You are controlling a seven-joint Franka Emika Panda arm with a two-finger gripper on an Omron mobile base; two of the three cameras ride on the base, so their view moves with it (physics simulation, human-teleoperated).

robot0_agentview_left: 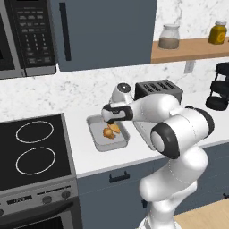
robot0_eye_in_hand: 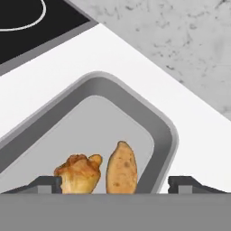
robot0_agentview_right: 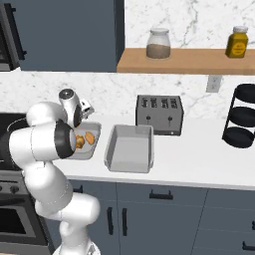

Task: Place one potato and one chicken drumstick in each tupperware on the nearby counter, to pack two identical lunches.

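My gripper [robot0_eye_in_hand: 115,185] hangs open over the smaller tupperware [robot0_eye_in_hand: 162,131], its fingertips [robot0_eye_in_hand: 45,182] spread wide with nothing held. A golden-brown chicken drumstick [robot0_eye_in_hand: 80,173] and an orange-tan potato [robot0_eye_in_hand: 122,168] lie side by side on the tray floor below the fingers. From the left base view the gripper [robot0_agentview_left: 111,120] sits just above that tupperware [robot0_agentview_left: 96,136] on the white counter [robot0_agentview_left: 85,156]. The larger tupperware [robot0_agentview_right: 129,148] stands to its right with nothing in it. The first tray [robot0_agentview_right: 94,147] shows partly behind my arm.
A gray toaster [robot0_agentview_right: 159,114] stands behind the larger tray against the wall. The stove top [robot0_agentview_left: 33,147] borders the counter on the left. A black tiered rack [robot0_agentview_right: 241,122] stands at the far right, and a wooden shelf [robot0_agentview_right: 189,60] with jars hangs above.
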